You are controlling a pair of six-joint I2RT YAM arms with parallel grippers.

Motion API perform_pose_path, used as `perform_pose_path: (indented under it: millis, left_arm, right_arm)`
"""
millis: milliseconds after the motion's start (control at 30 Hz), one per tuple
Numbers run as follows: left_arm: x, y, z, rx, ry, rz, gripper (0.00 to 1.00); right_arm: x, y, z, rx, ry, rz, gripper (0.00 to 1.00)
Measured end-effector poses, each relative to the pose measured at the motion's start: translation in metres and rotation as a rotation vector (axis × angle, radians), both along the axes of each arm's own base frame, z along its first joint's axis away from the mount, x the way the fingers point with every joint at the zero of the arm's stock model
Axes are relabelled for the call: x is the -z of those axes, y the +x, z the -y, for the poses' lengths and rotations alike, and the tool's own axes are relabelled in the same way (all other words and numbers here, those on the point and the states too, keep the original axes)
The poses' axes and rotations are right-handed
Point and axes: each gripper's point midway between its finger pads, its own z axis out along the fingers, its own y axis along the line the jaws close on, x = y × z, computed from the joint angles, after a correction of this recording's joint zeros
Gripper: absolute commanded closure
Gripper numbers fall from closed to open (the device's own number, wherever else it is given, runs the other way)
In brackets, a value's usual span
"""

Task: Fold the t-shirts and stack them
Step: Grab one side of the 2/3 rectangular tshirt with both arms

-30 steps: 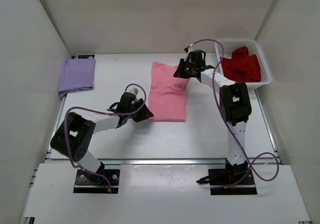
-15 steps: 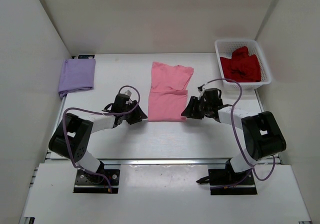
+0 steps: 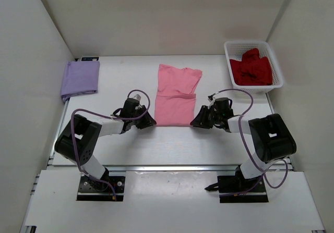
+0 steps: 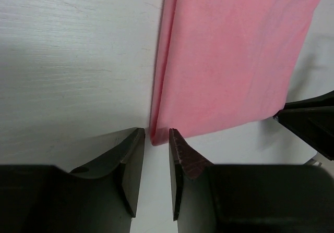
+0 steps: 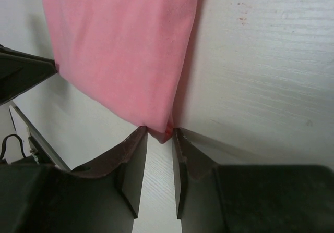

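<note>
The pink t-shirt lies flat mid-table, folded into a long strip. My left gripper is at its near left corner. In the left wrist view the jaws stand narrowly apart, and the pink corner sits just at the fingertips. My right gripper is at the near right corner. In the right wrist view the corner pokes between the slightly parted fingertips. The lavender t-shirt lies folded at the far left. The dark red t-shirt is bunched in the basket.
A white lattice basket stands at the far right corner. White walls enclose the table on three sides. Both arms lie low across the near half of the table, and purple cables loop above them.
My right arm has swung from the shirt's far right sleeve, near the basket, down to the near right corner. My left gripper has edged slightly closer to the near left corner.
</note>
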Motion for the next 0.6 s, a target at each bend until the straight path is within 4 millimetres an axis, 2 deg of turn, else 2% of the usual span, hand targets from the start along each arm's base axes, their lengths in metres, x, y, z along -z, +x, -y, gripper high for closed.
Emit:
perform_pose_path:
  millis: [67, 100, 233, 300, 467, 533, 600]
  left_arm:
    - [0.000, 0.001, 0.004, 0.003, -0.004, 0.001, 0.67]
    - [0.000, 0.002, 0.005, 0.004, -0.005, 0.001, 0.68]
    - [0.004, 0.003, 0.009, 0.003, -0.009, -0.006, 0.90]
    - [0.004, 0.002, 0.011, 0.003, -0.006, -0.008, 1.00]
    - [0.003, -0.001, 0.012, 0.015, 0.019, -0.010, 1.00]
    - [0.002, -0.008, 0.010, 0.025, 0.038, -0.010, 1.00]
    - [0.001, -0.026, 0.006, 0.047, 0.057, -0.015, 1.00]
  right_arm:
    - [0.000, 0.001, -0.001, 0.000, 0.003, 0.004, 0.76]
    - [0.000, 0.001, -0.001, -0.001, 0.004, 0.005, 0.80]
    - [0.001, 0.002, -0.001, -0.002, 0.004, 0.008, 0.98]
    - [0.001, 0.002, -0.002, -0.003, 0.005, 0.010, 1.00]
    - [0.001, -0.002, -0.005, -0.014, 0.000, 0.007, 1.00]
    - [-0.001, -0.013, -0.009, -0.032, -0.005, 0.013, 1.00]
    - [-0.002, -0.036, -0.014, -0.064, -0.017, 0.016, 1.00]
